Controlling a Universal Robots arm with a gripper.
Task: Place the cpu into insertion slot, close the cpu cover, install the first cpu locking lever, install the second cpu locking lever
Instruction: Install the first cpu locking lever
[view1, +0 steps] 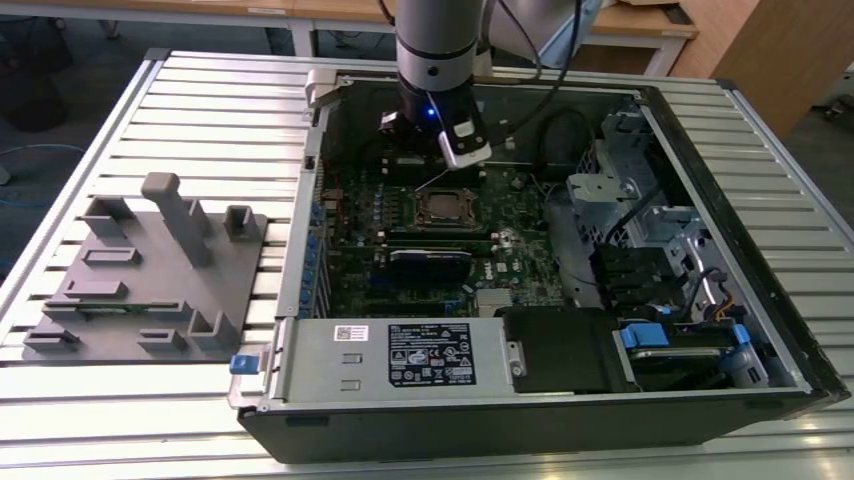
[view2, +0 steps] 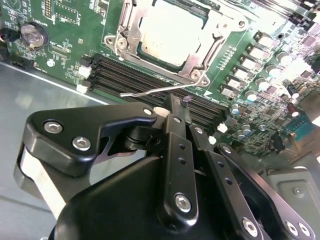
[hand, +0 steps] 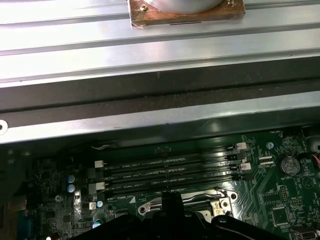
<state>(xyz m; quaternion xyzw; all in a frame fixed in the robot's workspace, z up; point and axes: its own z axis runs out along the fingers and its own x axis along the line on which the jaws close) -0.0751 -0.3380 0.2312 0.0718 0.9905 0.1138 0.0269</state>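
In the exterior view, an open computer case (view1: 534, 420) lay on a slatted metal table (view1: 200, 110). A grey moulded tray (view1: 147, 270) sat beside it on the exterior view's left. The arm (view1: 434, 50) reached down into the case, and its gripper (view1: 434, 165) hung just above the slot (view1: 424, 220) in the green board (view1: 527, 240). The cpu (view1: 446, 206) sat in the slot, its pale top facing up. A thin wire lever (view1: 437, 181) stood tilted up between the gripper and the slot. In the second wrist view, the black fingers (view2: 175, 130) were closed together with nothing seen between them. Their tip was just beside the lever, which ran slantwise across the memory slots (view2: 125, 75); whether the two touched could not be told. Beyond the lever, the cover (view2: 131, 27) lay flat over the cpu, framing its bright metal top. A coin battery (view2: 33, 34) sat on the board, well apart from the slot. In the first wrist view, the gripper's dark tip showed in front of the slot's silver rim. The long memory slots lay next to it, then the case wall and the table slats.
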